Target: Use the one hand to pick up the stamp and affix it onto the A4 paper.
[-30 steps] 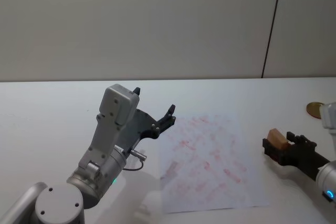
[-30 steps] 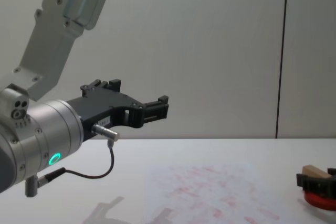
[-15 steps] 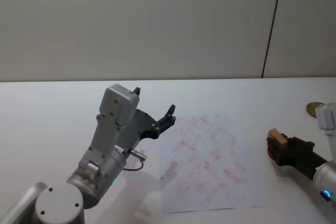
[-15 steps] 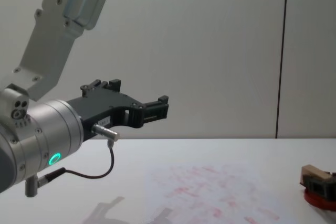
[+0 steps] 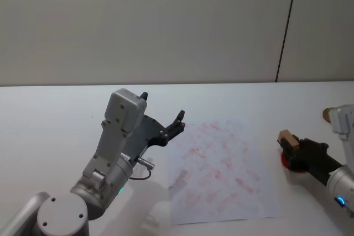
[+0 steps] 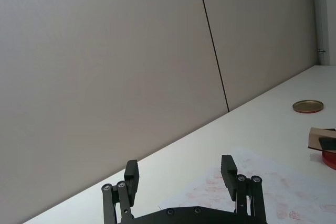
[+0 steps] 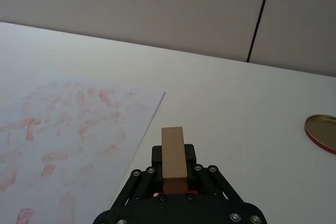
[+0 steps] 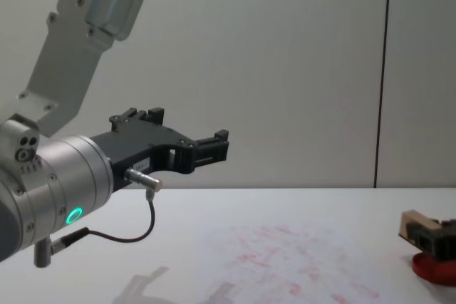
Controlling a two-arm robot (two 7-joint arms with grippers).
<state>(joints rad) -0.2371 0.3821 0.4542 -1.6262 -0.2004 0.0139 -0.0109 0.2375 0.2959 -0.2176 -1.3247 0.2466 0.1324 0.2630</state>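
Here, the left gripper (image 5: 163, 108) is hanging raised above the white table (image 5: 55, 109), just left of the A4 paper (image 5: 215, 169), its jaws standing spread with nothing between them; the sheet is lying flat at the middle, bearing faint red marks. Beside the paper's right edge, the right gripper (image 5: 291, 145) is pinching the stamp (image 5: 288, 138) between its jaws, holding it just above the red ink pad (image 8: 431, 273); a round brass lid (image 5: 330, 114) is lying farther right.
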